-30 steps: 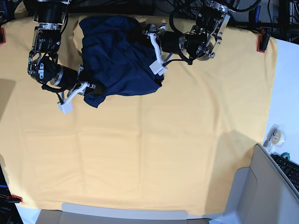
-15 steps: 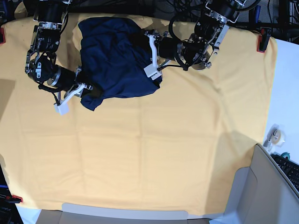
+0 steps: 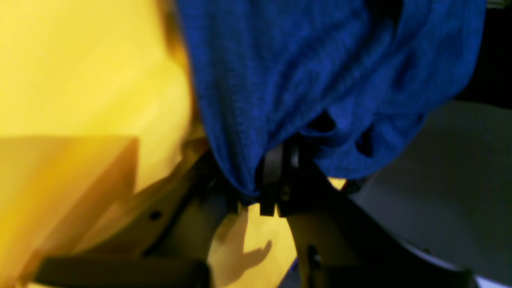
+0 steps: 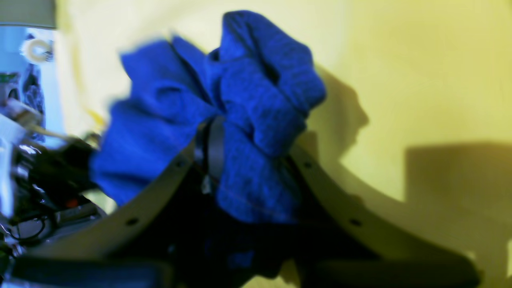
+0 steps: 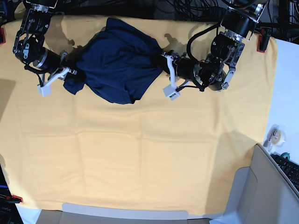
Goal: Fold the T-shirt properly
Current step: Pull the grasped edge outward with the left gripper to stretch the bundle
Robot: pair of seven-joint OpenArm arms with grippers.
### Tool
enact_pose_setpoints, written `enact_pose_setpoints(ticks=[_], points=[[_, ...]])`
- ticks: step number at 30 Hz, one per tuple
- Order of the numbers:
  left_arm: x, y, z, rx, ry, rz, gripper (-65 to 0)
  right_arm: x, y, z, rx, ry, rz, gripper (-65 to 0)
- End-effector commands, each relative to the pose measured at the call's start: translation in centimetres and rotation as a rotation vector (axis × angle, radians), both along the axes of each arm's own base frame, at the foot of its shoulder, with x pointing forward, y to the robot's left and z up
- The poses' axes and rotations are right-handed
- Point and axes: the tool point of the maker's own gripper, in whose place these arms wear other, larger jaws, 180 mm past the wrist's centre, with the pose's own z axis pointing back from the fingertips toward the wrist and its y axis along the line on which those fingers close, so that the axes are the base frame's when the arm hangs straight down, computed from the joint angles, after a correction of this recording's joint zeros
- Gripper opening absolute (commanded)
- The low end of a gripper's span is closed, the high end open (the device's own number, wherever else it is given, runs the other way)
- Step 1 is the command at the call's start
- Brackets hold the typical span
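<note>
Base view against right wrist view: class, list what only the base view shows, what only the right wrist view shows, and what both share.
Only the base view shows the whole spread: the T-shirt bunched and stretched between both arms, the red clamps and the keyboard. Only the right wrist view shows the close grip: the right tool shut on a thick gather of fabric that bulges past its fingers. Both show the blue T-shirt, the yellow cloth under it, the left tool at the T-shirt's other edge, and the roll of tape.
</note>
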Motion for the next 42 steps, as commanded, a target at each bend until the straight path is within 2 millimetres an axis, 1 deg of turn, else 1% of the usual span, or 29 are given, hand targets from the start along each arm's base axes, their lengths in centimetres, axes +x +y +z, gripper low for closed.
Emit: enact_pose_setpoints(ticks=[1,3,7,10,13,15,17,19,21,24,26,31,33,34,35,37,38,41,42], points=[[1.9,1.6,0.0,0.068,-0.032,0.013,-64.9,0.3,-0.4,1.2,-0.017,-0.046,0.006,-65.0],[4.1,1.7,0.5,0.074,-0.052,0.026,-64.9,-0.8,-0.6,1.4,-0.036,-0.046,0.004,-65.0],[7.2,0.2,2.5,0.091,-0.131,-0.037,-64.9,-2.9,-1.0,2.1,-0.067,-0.050,-0.024,-65.0],[8.6,-0.9,3.2,0.109,-0.161,-0.086,-64.9,-4.3,-0.6,2.4,-0.077,-0.048,-0.026,-65.0],[9.9,-2.0,3.8,0.125,-0.182,-0.116,-64.9,-5.9,0.1,1.8,-0.061,-0.015,-0.030,-65.0],[10.4,-2.7,4.0,0.132,-0.200,-0.138,-64.9,-6.7,0.6,1.3,-0.042,0.009,-0.039,-65.0],[10.6,-3.0,3.8,0.153,-0.211,-0.164,-64.9,-7.5,1.6,0.8,-0.009,0.031,-0.047,-65.0],[10.6,-3.5,3.7,0.165,-0.230,-0.193,-64.9,-7.7,2.5,0.5,0.021,0.041,-0.060,-65.0],[10.2,-3.9,3.4,0.170,-0.236,-0.213,-64.9,-7.9,3.0,0.2,0.030,0.050,-0.072,-65.0],[10.2,-4.1,3.4,0.167,-0.243,-0.215,-64.7,-8.0,3.0,-0.4,0.010,0.064,-0.081,-65.0],[10.7,-4.1,3.8,0.168,-0.256,-0.214,-64.7,-8.1,2.9,-0.8,-0.012,0.076,-0.086,-65.0],[10.8,-3.9,3.8,0.171,-0.257,-0.212,-64.4,-8.2,2.0,-1.4,-0.075,0.094,-0.094,-65.0],[10.8,-4.0,3.9,0.166,-0.258,-0.212,-61.3,-7.9,1.8,-1.4,-0.090,0.090,-0.094,-65.0],[10.8,-4.0,4.0,0.162,-0.257,-0.209,-57.9,-7.9,1.7,-1.5,-0.098,0.094,-0.092,-63.6],[11.0,-4.0,4.2,0.158,-0.261,-0.202,-53.5,-7.9,1.7,-1.6,-0.103,0.097,-0.090,-60.5],[11.8,-3.8,4.9,0.139,-0.270,-0.168,-45.5,-7.9,1.8,-1.6,-0.105,0.098,-0.080,-53.2],[12.2,-3.8,5.5,0.126,-0.283,-0.154,-43.1,-8.0,1.8,-1.6,-0.106,0.098,-0.080,-49.3],[12.6,-3.7,6.5,0.094,-0.298,-0.121,-42.0,-8.1,1.5,-1.5,-0.115,0.098,-0.082,-40.9],[12.8,-3.3,6.8,0.089,-0.299,-0.105,-42.0,-8.1,1.4,-1.5,-0.117,0.100,-0.083,-39.4]])
